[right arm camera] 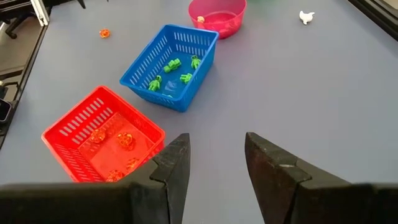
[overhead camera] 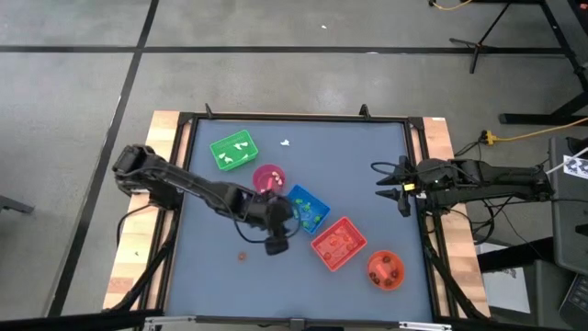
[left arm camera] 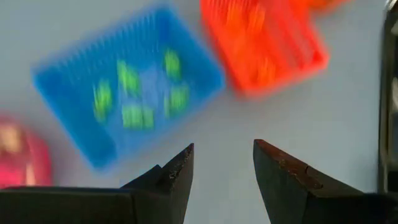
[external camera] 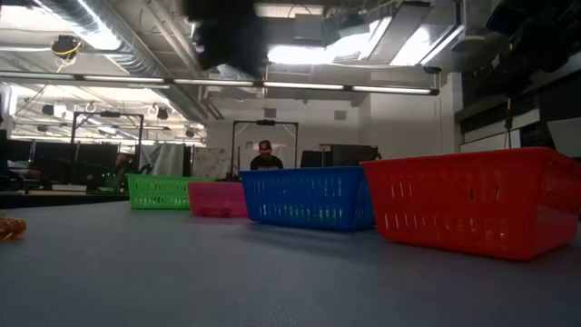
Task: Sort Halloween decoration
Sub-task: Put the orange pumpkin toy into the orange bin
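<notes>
The left gripper is hovering over the table just near of the blue tray, its fingers parted with nothing between them. The right gripper is waiting at the right edge, jaws likewise apart and empty.

Two loose decorations are remaining on the open surface: an orange trinket lying left of the left gripper and a white trinket sitting far off beside the green tray. The orange piece is probably the nearer target. Picking it well is requiring a centred descent, fingers straddling the tiny body before closing, since so small an item slips sideways easily.

Green figures are lying in the blue tray, orange ones in the red tray. The trays are perforated, lattice-walled plastic squares; the pink bowl and orange bowl are smooth and round.
</notes>
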Robot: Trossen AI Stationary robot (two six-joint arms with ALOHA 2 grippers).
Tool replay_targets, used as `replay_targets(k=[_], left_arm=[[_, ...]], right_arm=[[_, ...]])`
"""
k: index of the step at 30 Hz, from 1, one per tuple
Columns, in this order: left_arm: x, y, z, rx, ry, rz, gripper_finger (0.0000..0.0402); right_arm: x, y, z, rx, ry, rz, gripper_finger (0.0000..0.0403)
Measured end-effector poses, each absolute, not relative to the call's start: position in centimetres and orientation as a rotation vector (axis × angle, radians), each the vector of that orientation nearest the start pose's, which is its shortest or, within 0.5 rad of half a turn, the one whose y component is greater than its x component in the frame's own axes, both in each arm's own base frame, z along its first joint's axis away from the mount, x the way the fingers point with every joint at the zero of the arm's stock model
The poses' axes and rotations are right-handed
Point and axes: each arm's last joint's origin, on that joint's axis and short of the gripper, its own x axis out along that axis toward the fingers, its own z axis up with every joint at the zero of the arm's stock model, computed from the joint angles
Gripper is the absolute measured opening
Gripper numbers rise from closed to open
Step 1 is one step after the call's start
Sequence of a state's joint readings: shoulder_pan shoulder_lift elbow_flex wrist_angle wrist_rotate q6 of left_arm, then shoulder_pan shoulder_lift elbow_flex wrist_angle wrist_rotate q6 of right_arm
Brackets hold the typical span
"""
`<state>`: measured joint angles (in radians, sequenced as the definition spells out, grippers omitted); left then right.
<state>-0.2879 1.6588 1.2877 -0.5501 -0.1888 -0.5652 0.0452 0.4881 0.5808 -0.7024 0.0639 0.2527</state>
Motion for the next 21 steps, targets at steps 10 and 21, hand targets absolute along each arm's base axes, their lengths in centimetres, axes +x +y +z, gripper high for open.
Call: replay_targets(k=[10, 21], left_arm=[[30.1, -13.6, 23.0, -0.348, 1.257, 0.204, 0.0150], [28.0, -16.7, 21.6, -0.334, 1.322, 0.210, 0.0150]], right_arm=[[10.4, 0.3, 25.4, 0.212, 0.608, -0.096, 0.0154], [10.4, 0.3, 25.4, 0.214, 0.607, -0.096, 0.0154]])
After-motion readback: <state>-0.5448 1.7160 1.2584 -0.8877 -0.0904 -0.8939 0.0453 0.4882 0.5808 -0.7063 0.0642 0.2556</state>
